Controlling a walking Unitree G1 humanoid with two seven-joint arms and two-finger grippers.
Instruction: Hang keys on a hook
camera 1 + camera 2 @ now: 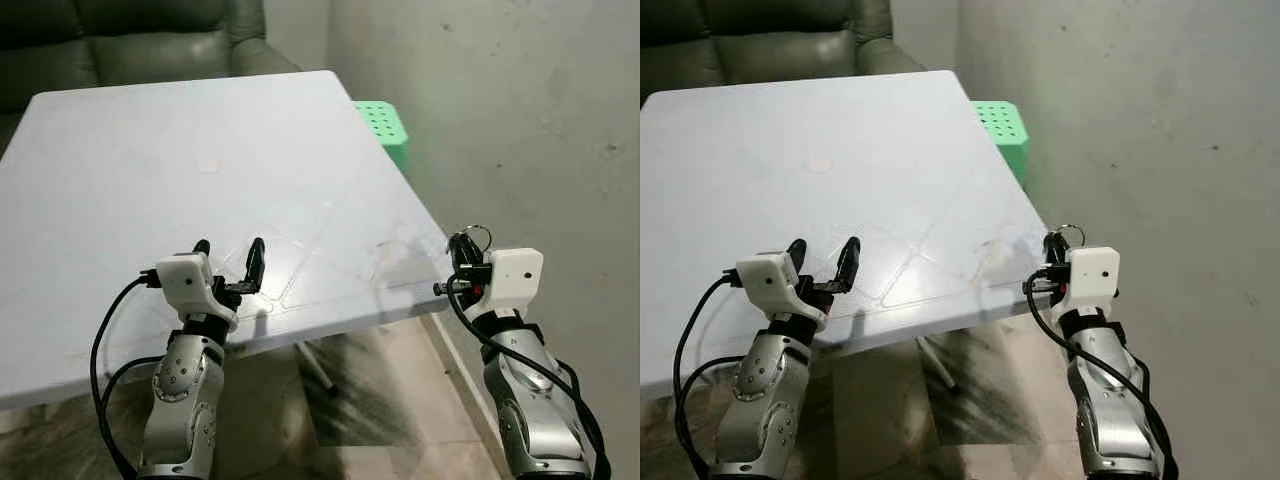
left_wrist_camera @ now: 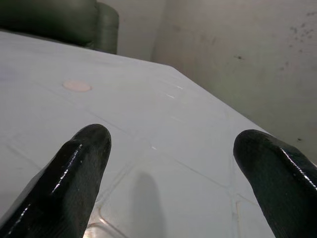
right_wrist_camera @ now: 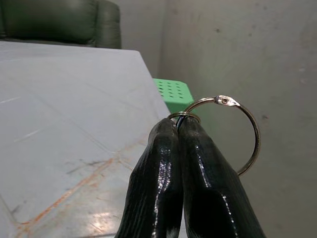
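Note:
My right gripper [image 3: 177,130] is shut on a set of keys; a large silver key ring [image 3: 237,134] sticks up past the black fingertips, with a smaller ring pinched between them. From the head camera the right gripper [image 1: 463,250] is held just off the table's near right corner, the key ring [image 1: 474,236] above it. My left gripper [image 1: 229,250] stands open over the white table's near edge, nothing between its fingers [image 2: 79,168]. No hook can be made out.
A white folding table [image 1: 180,170] spreads ahead. A green plastic stool [image 1: 385,125] stands past its right edge, beside a grey concrete wall [image 1: 520,110]. A dark green sofa [image 1: 130,35] sits behind the table. Bare floor lies under the right arm.

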